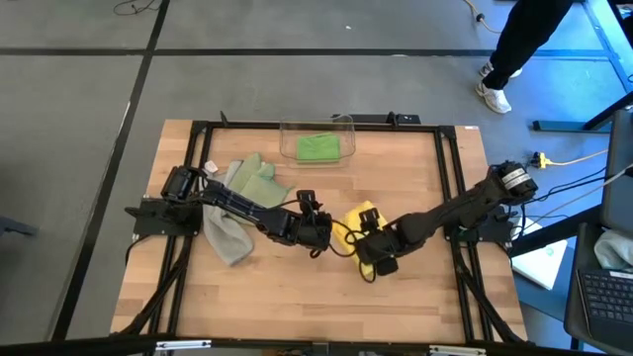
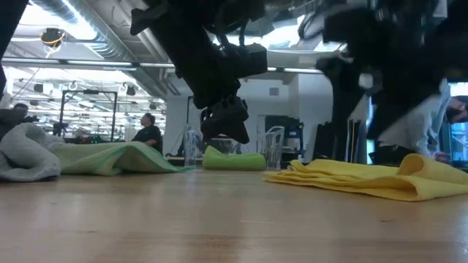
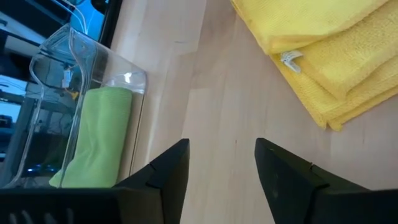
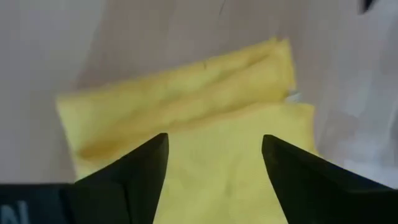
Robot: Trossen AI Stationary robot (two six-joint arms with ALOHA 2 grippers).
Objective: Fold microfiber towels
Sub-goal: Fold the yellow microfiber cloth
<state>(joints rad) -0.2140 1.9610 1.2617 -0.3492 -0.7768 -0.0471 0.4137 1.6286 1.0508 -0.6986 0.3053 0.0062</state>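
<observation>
One bright green towel (image 1: 317, 147) lies folded in the clear bin (image 1: 342, 123). Beneath my spread, empty right gripper (image 1: 381, 256) the yellow towel (image 1: 365, 212) is folded over; my left gripper (image 1: 320, 235) gapes beside it. Sage towel (image 1: 259, 179) and grey towel (image 1: 226, 237) lie crumpled, still unfolded.

Bare table (image 1: 297, 287) lies near; clear bin (image 1: 316, 141) blocks the far edge.
</observation>
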